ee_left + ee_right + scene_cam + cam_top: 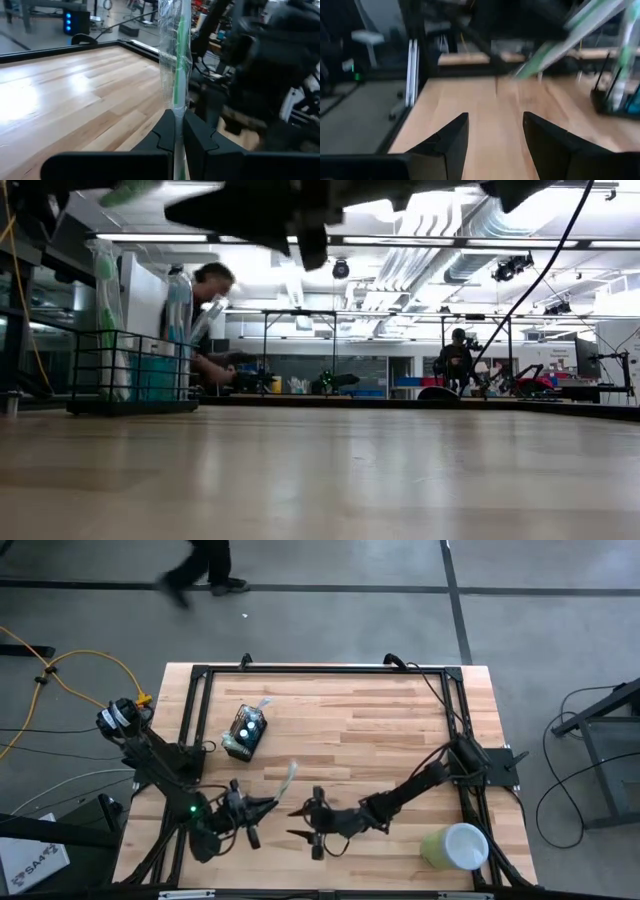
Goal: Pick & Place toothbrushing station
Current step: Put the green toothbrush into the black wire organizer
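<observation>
Black mesh holder cup (244,733), boxy, upright.

The small boxy wire-mesh holder cup (244,733) is black, on a pale striped wooden plank table (370,730). A clear-wrapped green-handled toothbrush (176,60) contrasts with a pale green, white-lined round cup (455,846).

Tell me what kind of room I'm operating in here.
Likely a robotics lab or workshop: a concrete floor with trailing cables, exposed ceiling ducts, and other workbenches behind the wooden table.
</observation>
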